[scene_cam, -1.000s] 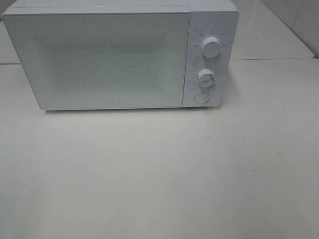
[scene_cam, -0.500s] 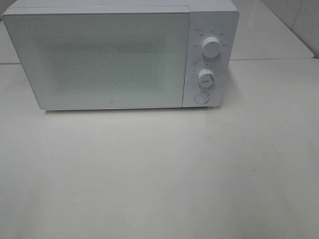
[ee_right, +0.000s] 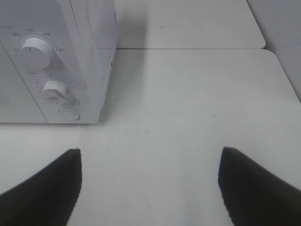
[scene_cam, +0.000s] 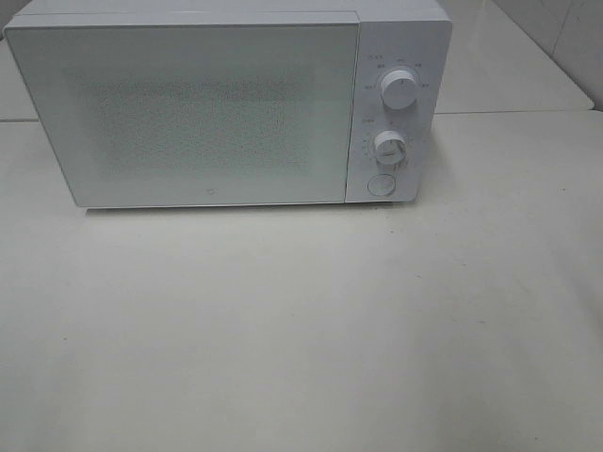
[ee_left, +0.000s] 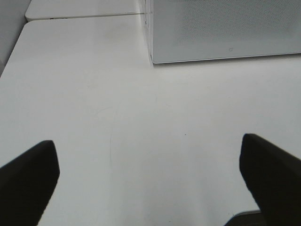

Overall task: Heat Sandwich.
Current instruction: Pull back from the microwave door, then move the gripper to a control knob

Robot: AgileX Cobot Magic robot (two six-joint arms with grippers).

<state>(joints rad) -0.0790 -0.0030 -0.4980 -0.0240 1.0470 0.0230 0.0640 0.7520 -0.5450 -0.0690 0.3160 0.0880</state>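
Note:
The sandwich is out of view in every frame. A white microwave (scene_cam: 226,104) stands at the back of the table with its frosted door (scene_cam: 188,113) closed; two dials (scene_cam: 399,89) and a round button (scene_cam: 381,185) sit on its right panel. My left gripper (ee_left: 149,176) is open over bare table in front of the microwave's left corner (ee_left: 153,59), its dark fingers (ee_left: 28,181) wide apart and holding nothing. My right gripper (ee_right: 149,181) is open and empty too, hovering over bare table to the front and right of the control panel (ee_right: 51,89). Neither arm shows in the exterior high view.
The white table (scene_cam: 301,330) stretches in front of the microwave. A seam (scene_cam: 509,112) joins it to a second table behind. A grey wall edge (scene_cam: 575,38) shows at the far right.

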